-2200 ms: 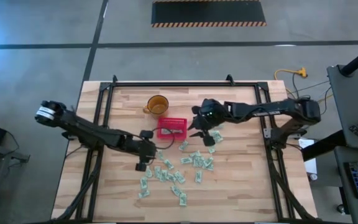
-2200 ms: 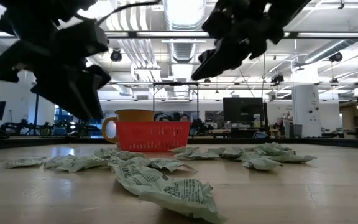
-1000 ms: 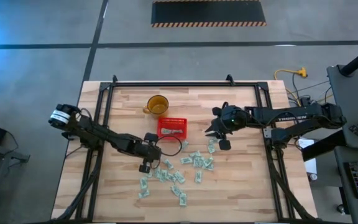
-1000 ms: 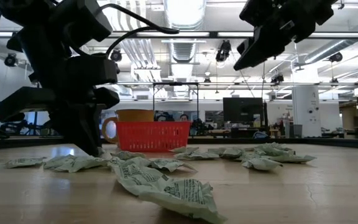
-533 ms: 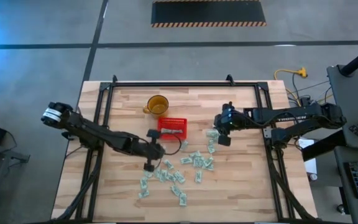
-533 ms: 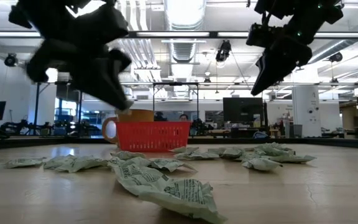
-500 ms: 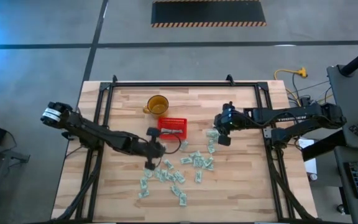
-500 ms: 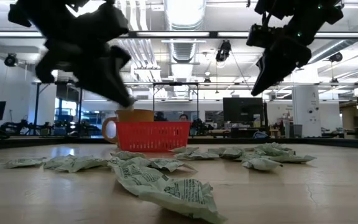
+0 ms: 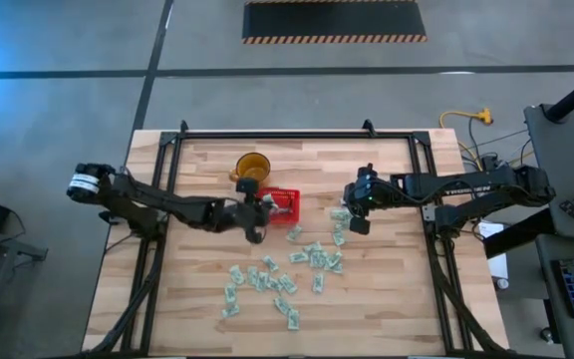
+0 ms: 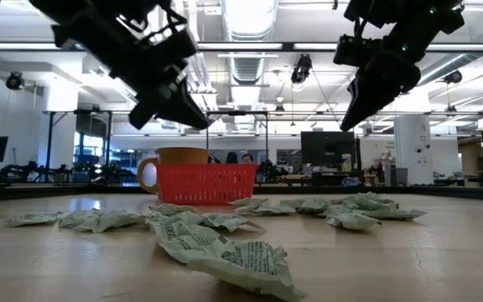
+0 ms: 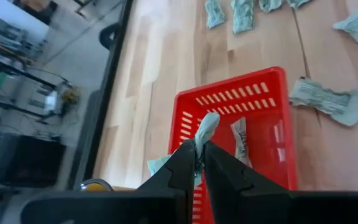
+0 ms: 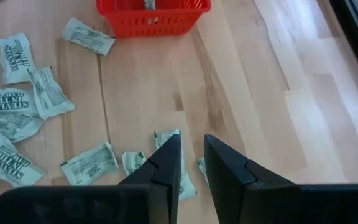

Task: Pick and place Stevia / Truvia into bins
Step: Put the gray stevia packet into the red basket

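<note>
The left claw (image 11: 196,163) is clamped on one pale green sachet (image 11: 205,129), its dark fingers (image 11: 182,165) pressed together around the paper, and it hangs over the red basket (image 11: 275,163), where another sachet (image 11: 239,138) already lies on the mesh floor. In the overhead view this claw (image 9: 258,212) sits at the basket's (image 9: 289,195) nine o'clock edge, with the amber cup (image 9: 252,166) just beyond at about eleven o'clock. The right claw (image 12: 191,163) has its fingers a little apart with nothing between them, hovering above sachets (image 12: 179,163) at the three o'clock side of the basket (image 12: 154,22). The rest of the sachets (image 9: 285,284) are scattered loosely over the pale wooden tabletop (image 9: 397,299) toward six o'clock of the basket. The tabletop stands on a grey floor with dark lines; the level view shows a large hall with ceiling lights and ducts behind. The left arm (image 9: 157,204) reaches in low from nine o'clock, stretched nearly straight; the right arm (image 9: 456,184) extends level from three o'clock, its claw (image 9: 352,213) turned down.
</note>
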You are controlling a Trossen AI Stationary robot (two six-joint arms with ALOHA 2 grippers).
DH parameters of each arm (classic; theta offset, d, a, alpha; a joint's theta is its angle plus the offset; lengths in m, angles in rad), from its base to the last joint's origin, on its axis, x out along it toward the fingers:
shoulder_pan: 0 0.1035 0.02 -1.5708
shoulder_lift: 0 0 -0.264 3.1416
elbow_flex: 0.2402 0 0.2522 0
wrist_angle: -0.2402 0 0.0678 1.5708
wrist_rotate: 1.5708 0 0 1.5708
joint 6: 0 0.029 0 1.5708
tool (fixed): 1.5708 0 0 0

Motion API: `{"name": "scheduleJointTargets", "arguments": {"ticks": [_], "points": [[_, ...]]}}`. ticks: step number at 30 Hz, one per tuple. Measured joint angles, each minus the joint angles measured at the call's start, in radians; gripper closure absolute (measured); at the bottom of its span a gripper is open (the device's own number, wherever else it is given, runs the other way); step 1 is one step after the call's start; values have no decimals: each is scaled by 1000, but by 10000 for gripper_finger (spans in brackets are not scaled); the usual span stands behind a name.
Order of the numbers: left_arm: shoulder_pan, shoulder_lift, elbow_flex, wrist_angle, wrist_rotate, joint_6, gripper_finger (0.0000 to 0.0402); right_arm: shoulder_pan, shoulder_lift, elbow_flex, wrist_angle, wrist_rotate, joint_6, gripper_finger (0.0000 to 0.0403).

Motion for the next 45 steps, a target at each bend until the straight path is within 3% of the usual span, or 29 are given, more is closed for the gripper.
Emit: {"name": "scheduleJointTargets", "arguments": {"ticks": [6, 13, 29, 34, 38, 45], "points": [[73, 0, -2, 0, 126, -8, 387, 0, 0, -45, 0, 0, 7, 343], [91, 0, -14, 0, 133, -54, 382, 0, 1, -82, 23, -2, 10, 337], [86, 0, -25, -26, 136, -83, 246, -1, 1, -128, 50, -1, 114, 335], [61, -10, -26, -66, 137, -103, 239, -34, 1, -175, 62, 7, 104, 327], [34, -34, -26, -88, 138, -108, 239, -81, 1, -238, 177, 32, 42, 322], [-38, -118, -19, -104, 138, -132, 239, -158, 1, -284, 289, -28, -41, 311]]}}
